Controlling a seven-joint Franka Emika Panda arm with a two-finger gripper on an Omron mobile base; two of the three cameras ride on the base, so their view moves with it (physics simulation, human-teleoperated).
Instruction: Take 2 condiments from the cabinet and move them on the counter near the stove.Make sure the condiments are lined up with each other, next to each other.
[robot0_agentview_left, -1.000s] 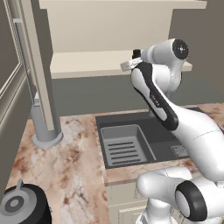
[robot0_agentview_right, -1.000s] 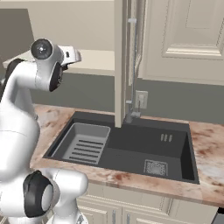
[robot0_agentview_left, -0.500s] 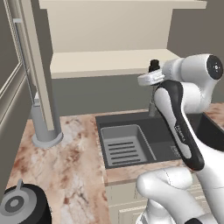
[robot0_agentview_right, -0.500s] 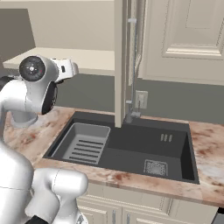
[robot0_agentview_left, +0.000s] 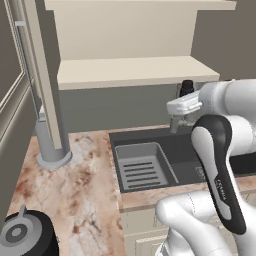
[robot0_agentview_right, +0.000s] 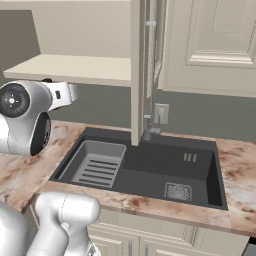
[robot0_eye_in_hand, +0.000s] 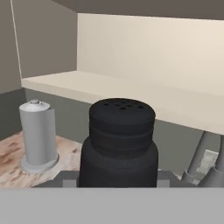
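The pinkish marbled counter (robot0_agentview_left: 85, 185) ran along a grey wall, with a dark grey sink (robot0_agentview_right: 150, 167) and its ribbed drainer set into it, and the open cream cabinet (robot0_agentview_left: 135, 70) hung above with its flat shelf board bare. In the left base view a grey paper-towel holder (robot0_agentview_left: 50, 145) stood on the counter at the left near the wall, and a black round object with a grey disc on top (robot0_agentview_left: 22, 235) sat at the near left corner. The right base view added what the left one lacked: a panelled cabinet door (robot0_agentview_right: 210, 45) at the upper right and a wall outlet (robot0_agentview_right: 161, 113) behind the sink. The gripper (robot0_agentview_left: 186, 105) was raised over the sink, just below the shelf's front edge, and closed on the black shaker (robot0_eye_in_hand: 119, 140), whose perforated top rose close before the hand camera. There the paper-towel holder stood beyond it on the left.
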